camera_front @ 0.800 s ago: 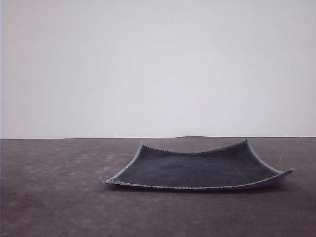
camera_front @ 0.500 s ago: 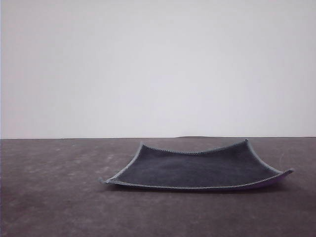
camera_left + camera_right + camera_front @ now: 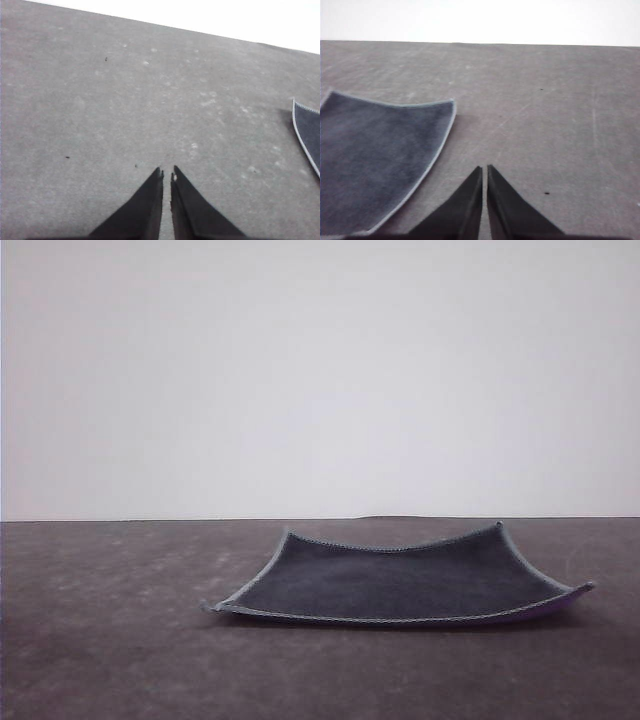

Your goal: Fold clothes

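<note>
Left gripper (image 3: pixel 166 174) tips together over bare desk (image 3: pixel 100 640); one dark grey cloth (image 3: pixel 400 582) lies unfolded, corners curled up, right of desk centre; right gripper (image 3: pixel 484 170) tips together beside cloth corner.

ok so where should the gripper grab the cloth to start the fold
Probably a curled-up corner. The cloth lies dark face up with its corners lifted off the table; the near right corner is raised, so a side approach from the right could slip a finger under it.
</note>
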Action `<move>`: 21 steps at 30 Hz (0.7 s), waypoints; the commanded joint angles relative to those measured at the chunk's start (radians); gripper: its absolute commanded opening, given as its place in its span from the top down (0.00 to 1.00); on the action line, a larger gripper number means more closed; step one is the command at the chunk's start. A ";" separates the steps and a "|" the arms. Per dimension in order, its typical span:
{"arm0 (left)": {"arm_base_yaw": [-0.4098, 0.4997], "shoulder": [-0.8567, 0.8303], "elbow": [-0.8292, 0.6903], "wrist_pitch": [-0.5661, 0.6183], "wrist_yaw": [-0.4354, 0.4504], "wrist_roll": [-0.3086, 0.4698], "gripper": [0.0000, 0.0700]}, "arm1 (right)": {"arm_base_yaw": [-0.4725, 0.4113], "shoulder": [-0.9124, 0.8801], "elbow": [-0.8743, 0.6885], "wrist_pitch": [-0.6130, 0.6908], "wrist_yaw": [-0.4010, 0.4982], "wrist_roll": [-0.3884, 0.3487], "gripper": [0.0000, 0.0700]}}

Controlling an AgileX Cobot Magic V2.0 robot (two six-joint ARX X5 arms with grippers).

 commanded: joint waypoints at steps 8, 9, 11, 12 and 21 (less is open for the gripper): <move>-0.002 0.046 0.122 0.062 0.005 -0.180 0.96 | 0.003 0.078 0.128 0.000 0.067 0.109 0.98; -0.002 0.067 0.158 0.065 0.006 -0.180 0.96 | 0.003 0.105 0.159 0.000 0.078 0.116 0.98; -0.002 0.123 0.230 0.064 0.006 -0.167 0.96 | 0.003 0.162 0.222 -0.004 0.082 0.118 0.98; -0.002 0.160 0.270 0.063 0.006 -0.155 0.96 | 0.003 0.201 0.260 -0.009 0.085 0.122 0.98; -0.003 0.595 0.582 0.051 0.013 -0.057 0.96 | 0.003 0.602 0.614 -0.083 0.090 0.068 0.98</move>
